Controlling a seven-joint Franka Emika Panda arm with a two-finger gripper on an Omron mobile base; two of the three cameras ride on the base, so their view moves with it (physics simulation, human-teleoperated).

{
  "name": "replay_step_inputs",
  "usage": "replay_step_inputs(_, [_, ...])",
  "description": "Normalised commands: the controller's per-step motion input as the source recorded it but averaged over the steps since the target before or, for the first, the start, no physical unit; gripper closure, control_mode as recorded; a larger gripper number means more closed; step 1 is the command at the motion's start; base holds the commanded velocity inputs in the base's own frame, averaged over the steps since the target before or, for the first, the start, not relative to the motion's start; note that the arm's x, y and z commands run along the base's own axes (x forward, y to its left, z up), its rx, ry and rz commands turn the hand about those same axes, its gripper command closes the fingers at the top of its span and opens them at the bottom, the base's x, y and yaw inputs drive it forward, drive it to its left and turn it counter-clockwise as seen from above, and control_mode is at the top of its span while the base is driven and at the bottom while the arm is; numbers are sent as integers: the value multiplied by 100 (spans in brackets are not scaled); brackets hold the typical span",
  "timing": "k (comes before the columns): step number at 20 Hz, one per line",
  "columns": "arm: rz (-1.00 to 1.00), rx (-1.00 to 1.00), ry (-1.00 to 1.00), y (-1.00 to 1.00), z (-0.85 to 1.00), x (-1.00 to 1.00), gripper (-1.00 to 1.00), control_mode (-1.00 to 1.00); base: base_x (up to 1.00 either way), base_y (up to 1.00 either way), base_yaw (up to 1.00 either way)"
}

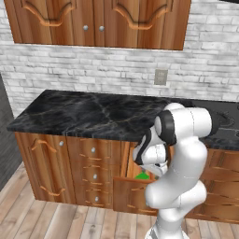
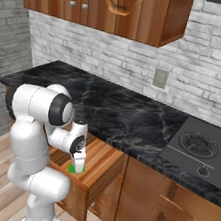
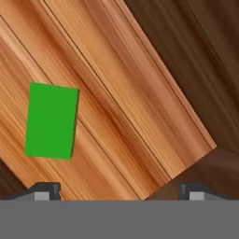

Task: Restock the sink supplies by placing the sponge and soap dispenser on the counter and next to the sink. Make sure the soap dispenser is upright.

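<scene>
The claw (image 3: pixel 119 191) hung open over a pulled-out wooden drawer (image 2: pixel 105 165), its two dark fingertips (image 3: pixel 44 190) spread wide and grasping nothing. In the hand view the sponge (image 3: pixel 51 120), a flat rectangle with a bright green top, lay on the drawer's wooden floor, up and left of the left fingertip and apart from it. In the right base view the white arm bent down into the drawer, and a sliver of green showed just below the hand. In the left base view that green peeked out beside the arm, under the edge of the glossy black marble counter (image 1: pixel 88 112). A black stovetop (image 2: pixel 200 147) sat on the counter to the right.
</scene>
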Motion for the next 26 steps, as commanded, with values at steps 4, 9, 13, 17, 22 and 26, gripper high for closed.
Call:
replay_step_inputs(4, [0, 0, 5, 0, -33, 18, -100, -100, 0, 0, 0])
replay_step_inputs(9, [0, 0, 1, 1, -31, 9, -100, -100, 0, 0, 0])
replay_step_inputs(13, [0, 0, 0, 0, -17, 22, -100, -100, 0, 0, 0])
replay_step_inputs(17, [0, 0, 2, 0, -12, 31, -100, -100, 0, 0, 0])
replay_step_inputs(22, [0, 0, 0, 0, -14, 35, -100, -100, 0, 0, 0])
replay_step_inputs(26, [0, 0, 1, 0, -28, 25, -100, -100, 0, 0, 0])
